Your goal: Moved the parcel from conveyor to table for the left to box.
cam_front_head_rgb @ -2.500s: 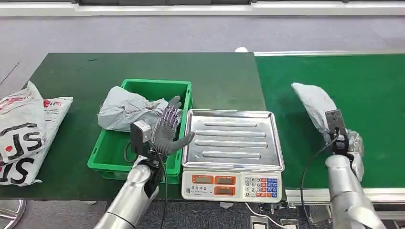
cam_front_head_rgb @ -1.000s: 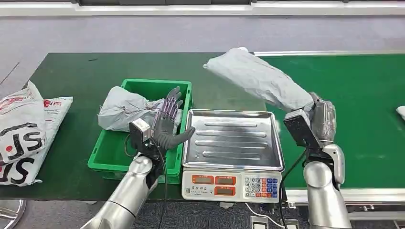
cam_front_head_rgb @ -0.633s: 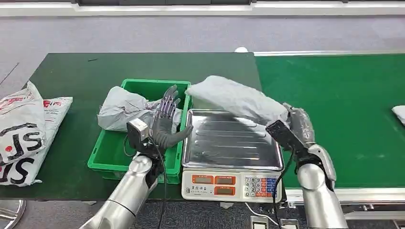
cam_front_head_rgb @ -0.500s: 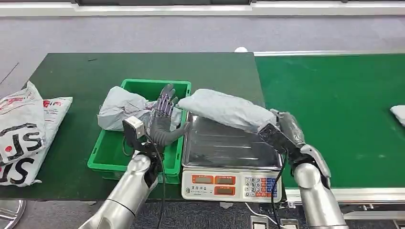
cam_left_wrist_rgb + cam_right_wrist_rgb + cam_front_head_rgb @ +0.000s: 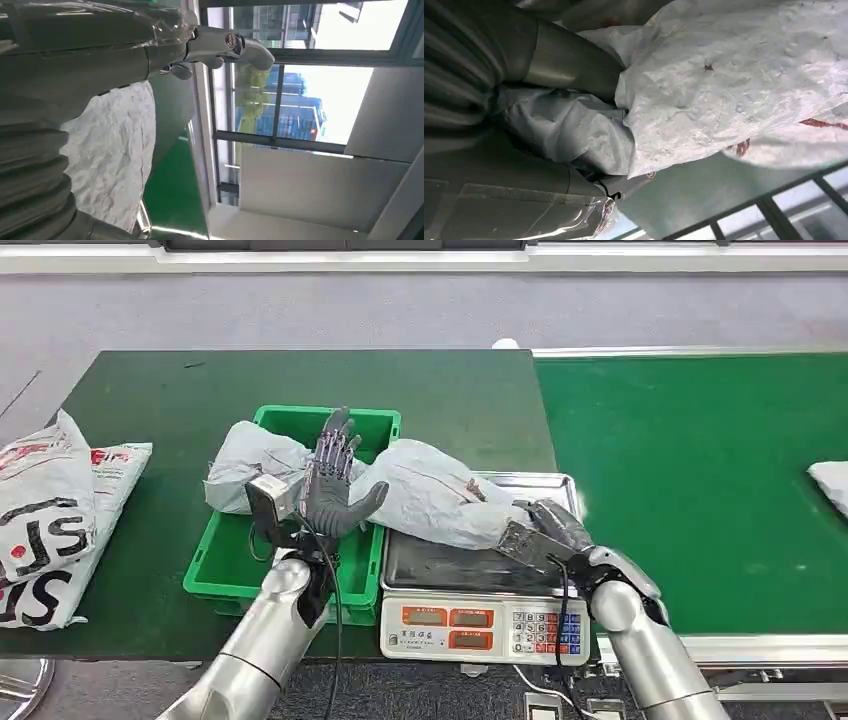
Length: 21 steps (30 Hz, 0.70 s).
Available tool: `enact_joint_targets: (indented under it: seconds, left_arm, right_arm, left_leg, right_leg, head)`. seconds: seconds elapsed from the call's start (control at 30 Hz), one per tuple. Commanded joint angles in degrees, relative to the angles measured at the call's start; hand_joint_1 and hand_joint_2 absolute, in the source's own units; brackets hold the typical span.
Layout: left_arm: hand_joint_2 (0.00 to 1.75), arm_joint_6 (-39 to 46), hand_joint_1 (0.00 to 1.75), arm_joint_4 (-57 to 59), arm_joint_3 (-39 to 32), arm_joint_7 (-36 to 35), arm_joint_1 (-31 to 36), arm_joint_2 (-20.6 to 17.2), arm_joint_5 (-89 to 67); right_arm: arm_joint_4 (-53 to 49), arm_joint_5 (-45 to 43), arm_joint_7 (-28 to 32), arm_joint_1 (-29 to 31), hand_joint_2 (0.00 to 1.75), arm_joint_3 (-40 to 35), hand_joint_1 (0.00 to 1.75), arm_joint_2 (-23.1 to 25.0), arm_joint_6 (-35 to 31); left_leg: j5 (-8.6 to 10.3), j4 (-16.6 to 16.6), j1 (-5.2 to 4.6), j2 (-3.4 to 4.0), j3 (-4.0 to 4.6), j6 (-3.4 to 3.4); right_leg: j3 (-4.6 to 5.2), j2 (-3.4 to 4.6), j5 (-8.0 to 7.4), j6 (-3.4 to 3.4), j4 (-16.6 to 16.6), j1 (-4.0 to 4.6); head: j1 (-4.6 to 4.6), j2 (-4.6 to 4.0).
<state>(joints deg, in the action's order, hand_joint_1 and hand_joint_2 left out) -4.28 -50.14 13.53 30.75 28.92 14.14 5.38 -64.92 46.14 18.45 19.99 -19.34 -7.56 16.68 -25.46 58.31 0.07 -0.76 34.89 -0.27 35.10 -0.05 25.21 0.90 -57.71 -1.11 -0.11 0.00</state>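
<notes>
**Grey parcel held across the scale pan, one end over the green bin**

The grey poly-mailer parcel [image 5: 430, 498] lies slantwise at the picture's centre in the head view; its 3 o'clock end is clamped in the right hand [image 5: 545, 530], whose fingers are closed round the bunched plastic (the right wrist view shows the crumpled grey film [image 5: 734, 90] pressed against the thumb); its 9 o'clock end reaches over the rim of the green plastic bin [image 5: 225, 570]. The middle of the parcel hangs above or rests on the steel pan of the electronic scale [image 5: 480, 615]; which, I cannot tell. The left hand [image 5: 330, 485] stands upright at the parcel's 9 o'clock end, fingers spread and apart, palm against or just beside the plastic, holding nothing. A second grey mailer [image 5: 255, 465] lies in the bin at the hand's 10 o'clock. Printed white bags [image 5: 55, 510] sit at the table's 9 o'clock edge; on the green conveyor belt [image 5: 700, 440] another pale parcel [image 5: 830, 485] lies at 3 o'clock.
</notes>
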Motion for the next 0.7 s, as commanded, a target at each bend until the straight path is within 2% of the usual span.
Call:
enact_joint_targets:
  seconds: [0.03,0.1,0.57,0.7]
  left_arm:
    - [1.75,0.48,0.00,0.50,-1.29,-0.80,0.39,-1.47,0.17]
    - [1.75,0.55,0.00,0.35,-1.35,-0.86,0.24,-1.62,0.23]
    - [1.75,1.88,0.00,-0.80,-2.27,-1.27,-0.96,-1.99,0.75]
    - [1.75,5.04,0.00,-0.76,-2.71,-1.08,-1.10,-1.82,-0.15]
  right_arm:
    - [5.12,-1.38,-0.29,3.08,1.75,-8.80,0.65,-3.19,2.75]
    - [5.38,-1.37,-0.29,3.33,1.75,-9.05,0.00,-3.26,2.78]
    - [6.41,-5.71,2.54,5.93,1.75,-10.39,0.00,-4.33,1.24]
    - [7.00,-6.47,2.81,6.55,1.75,-9.96,0.00,-3.59,0.46]
  left_leg:
    - [-0.04,-0.04,0.03,0.16,-0.13,-0.01]
    - [-0.04,-0.05,0.06,0.18,-0.16,-0.01]
    - [-0.02,-0.03,0.01,0.16,-0.10,-0.01]
    - [-0.05,-0.08,0.03,0.26,-0.22,-0.02]
  right_leg:
    - [-0.11,0.11,-0.02,-0.04,0.08,0.04]
    - [-0.16,0.13,-0.03,-0.05,0.13,0.07]
    - [-0.06,0.12,-0.01,-0.03,0.03,0.02]
    - [-0.17,0.20,-0.03,-0.06,0.12,0.05]
  head:
    - [0.00,0.00]
    - [-0.02,0.00]
    - [-0.02,0.00]
    - [0.00,0.00]
